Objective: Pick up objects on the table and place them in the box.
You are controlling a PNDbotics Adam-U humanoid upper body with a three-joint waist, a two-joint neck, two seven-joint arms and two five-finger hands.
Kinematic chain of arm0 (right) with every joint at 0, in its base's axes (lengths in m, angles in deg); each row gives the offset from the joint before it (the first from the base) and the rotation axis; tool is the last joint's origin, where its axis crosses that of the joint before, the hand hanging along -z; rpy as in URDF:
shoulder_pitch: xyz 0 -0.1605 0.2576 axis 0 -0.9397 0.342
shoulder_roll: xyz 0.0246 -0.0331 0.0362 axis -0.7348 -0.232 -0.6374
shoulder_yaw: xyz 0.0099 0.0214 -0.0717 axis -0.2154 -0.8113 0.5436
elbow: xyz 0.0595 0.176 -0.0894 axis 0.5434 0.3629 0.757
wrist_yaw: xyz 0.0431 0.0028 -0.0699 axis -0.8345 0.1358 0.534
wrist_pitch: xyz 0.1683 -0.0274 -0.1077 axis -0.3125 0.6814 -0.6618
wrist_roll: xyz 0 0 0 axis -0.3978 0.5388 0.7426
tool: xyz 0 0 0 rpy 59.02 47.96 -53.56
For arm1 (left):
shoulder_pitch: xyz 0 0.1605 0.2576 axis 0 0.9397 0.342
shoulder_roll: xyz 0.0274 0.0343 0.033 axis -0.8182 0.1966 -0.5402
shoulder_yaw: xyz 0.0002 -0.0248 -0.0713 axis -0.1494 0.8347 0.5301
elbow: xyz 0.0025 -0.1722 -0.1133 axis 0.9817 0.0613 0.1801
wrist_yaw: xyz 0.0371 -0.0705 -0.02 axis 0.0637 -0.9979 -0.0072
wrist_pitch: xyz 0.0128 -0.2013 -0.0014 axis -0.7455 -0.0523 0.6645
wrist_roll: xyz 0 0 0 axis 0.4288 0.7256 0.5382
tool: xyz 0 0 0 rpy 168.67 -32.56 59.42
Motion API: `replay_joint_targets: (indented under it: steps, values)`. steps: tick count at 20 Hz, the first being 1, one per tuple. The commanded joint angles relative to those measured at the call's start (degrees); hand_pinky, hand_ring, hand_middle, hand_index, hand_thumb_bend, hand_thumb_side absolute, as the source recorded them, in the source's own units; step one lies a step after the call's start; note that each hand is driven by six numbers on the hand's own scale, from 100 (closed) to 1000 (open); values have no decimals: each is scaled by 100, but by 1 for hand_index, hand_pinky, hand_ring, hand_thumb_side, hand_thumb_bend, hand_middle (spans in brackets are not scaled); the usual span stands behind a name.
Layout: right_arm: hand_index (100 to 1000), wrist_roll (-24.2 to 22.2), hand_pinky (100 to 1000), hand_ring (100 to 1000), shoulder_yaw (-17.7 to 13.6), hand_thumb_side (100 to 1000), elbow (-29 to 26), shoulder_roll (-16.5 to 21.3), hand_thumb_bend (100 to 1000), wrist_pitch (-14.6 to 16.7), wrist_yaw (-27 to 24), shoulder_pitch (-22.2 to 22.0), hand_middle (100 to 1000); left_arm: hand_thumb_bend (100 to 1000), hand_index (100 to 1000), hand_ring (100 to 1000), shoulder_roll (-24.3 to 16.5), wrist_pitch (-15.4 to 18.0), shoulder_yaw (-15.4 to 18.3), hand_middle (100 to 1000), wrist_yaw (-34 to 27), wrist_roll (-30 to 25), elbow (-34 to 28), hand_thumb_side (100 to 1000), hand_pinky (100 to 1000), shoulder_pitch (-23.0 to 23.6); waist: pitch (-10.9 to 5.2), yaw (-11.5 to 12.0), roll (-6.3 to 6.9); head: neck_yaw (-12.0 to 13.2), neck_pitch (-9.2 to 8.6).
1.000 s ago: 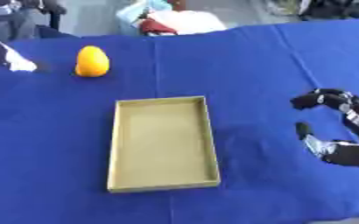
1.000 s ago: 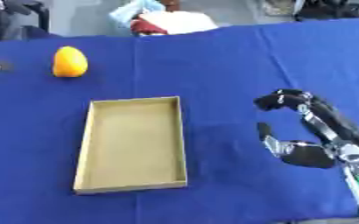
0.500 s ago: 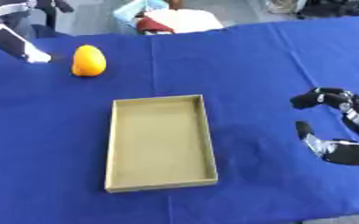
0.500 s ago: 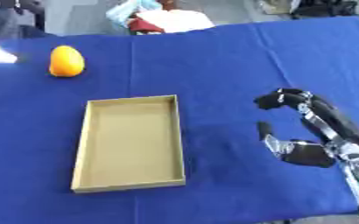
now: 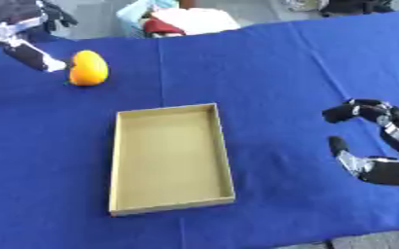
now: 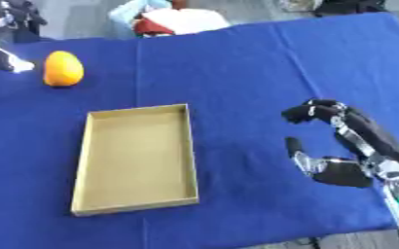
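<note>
At far left of the blue table (image 5: 280, 63), the left robot hand (image 5: 34, 57) reaches in from the upper corner, an extended fingertip just beside the orange fruit (image 5: 89, 68); contact cannot be judged. Fingers look straight, nothing held. The tan box (image 5: 171, 158) lies well apart, nearer the middle, with nothing inside. Right robot hand (image 6: 343, 151) rests at the right edge, fingers curled loosely around nothing (thumb below the fingers, palm toward the box). Compared with a second ago, the left robot hand has closed in on the fruit; fruit, box and right robot hand are unchanged. Left robot hand is cut off by the frame edge, its palm unclear
</note>
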Motion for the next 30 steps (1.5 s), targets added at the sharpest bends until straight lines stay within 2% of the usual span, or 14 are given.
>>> replay_joint_targets:
  steps: [1, 7, 14, 23, 30]
  values:
    - [812, -24, 698, 687, -27, 543, -95, 45, 100, 12, -49, 45, 655, 427, 902, 691, -72, -116, 113, 738, 239, 284, 152, 382, 713, -144, -75, -10, 1, 19, 27]
    - [812, -28, 698, 687, -26, 547, -97, 33, 100, 16, -56, 59, 654, 402, 899, 680, 7, -178, 134, 728, 396, 463, 341, 404, 707, -118, -41, -34, 10, 34, 20]
    - [811, -28, 696, 686, -30, 557, -101, 8, 100, 18, -63, 74, 653, 376, 890, 668, 69, -234, 130, 709, 421, 671, 383, 329, 702, -58, 25, -80, 26, 92, 22]
    - [810, -28, 695, 684, -41, 571, -105, -26, 100, 16, -63, 102, 651, 336, 882, 662, 132, -289, 109, 698, 578, 943, 396, 313, 698, 22, 154, -106, 57, 209, 12]
    - [810, -22, 694, 683, -50, 578, -108, -47, 100, 12, -64, 113, 650, 288, 857, 640, 186, -328, 94, 667, 703, 1229, 423, 289, 686, 83, 221, -122, 56, 169, 13]
